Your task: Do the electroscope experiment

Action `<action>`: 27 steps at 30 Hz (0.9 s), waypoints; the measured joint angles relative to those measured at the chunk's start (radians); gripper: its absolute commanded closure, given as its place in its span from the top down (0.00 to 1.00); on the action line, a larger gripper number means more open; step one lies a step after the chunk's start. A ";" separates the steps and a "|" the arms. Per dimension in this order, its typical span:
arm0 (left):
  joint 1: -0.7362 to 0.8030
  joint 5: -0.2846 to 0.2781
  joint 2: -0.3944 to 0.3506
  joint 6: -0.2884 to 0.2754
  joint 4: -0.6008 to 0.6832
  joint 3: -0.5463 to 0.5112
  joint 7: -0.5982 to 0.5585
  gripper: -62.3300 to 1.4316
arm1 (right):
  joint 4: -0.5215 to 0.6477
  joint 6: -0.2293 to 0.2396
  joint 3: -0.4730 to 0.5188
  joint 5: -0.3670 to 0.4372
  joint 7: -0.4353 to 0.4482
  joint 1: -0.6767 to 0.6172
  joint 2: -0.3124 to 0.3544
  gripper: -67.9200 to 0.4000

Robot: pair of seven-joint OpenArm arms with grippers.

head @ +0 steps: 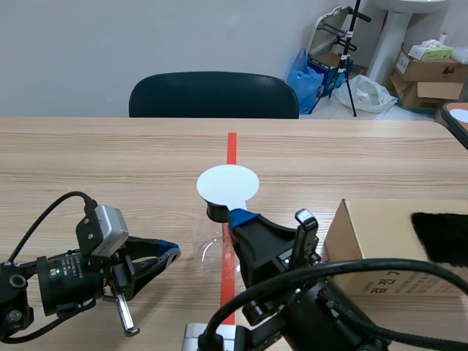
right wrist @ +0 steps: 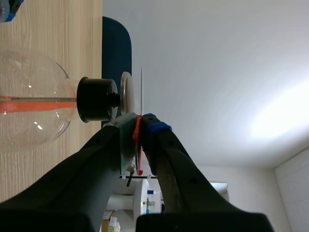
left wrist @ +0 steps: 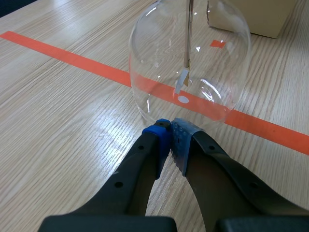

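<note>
1. So, the electroscope [head: 213, 235] stands upright mid-desk [head: 110, 161] on the tape line, white disc [head: 227, 183] held above it.
2. Right fingers [right wrist: 155, 135], turned sideways beside the disc, pinch its tab.
3. Left fingers [left wrist: 158, 140] sit low over the desk, closed on nothing, tips just short of the glass bulb [left wrist: 159, 48].

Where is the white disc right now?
The white disc sits mid-table in the scene view, over the tape line, held above the black stopper by the right gripper.

We are recording a clear, glossy glass flask [left wrist: 159, 58], a matt wood-grain table [head: 110, 161], a matt brown cardboard box [head: 365, 241] and fuzzy black cloth [head: 442, 238].
</note>
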 measured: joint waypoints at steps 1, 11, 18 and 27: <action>0.000 0.000 0.000 0.000 0.000 0.000 0.000 0.07 | 0.000 0.000 0.000 0.000 0.002 0.000 0.000 0.03; 0.000 0.000 0.000 0.000 0.000 0.000 0.000 0.07 | 0.000 0.000 0.000 0.000 0.010 0.000 0.000 0.03; 0.000 0.000 0.000 0.000 0.000 0.000 0.000 0.07 | 0.000 0.000 0.000 0.000 0.010 0.000 0.000 0.03; 0.000 0.000 0.000 0.000 0.000 0.000 0.000 0.07 | 0.000 0.000 0.000 0.000 0.010 0.000 0.000 0.03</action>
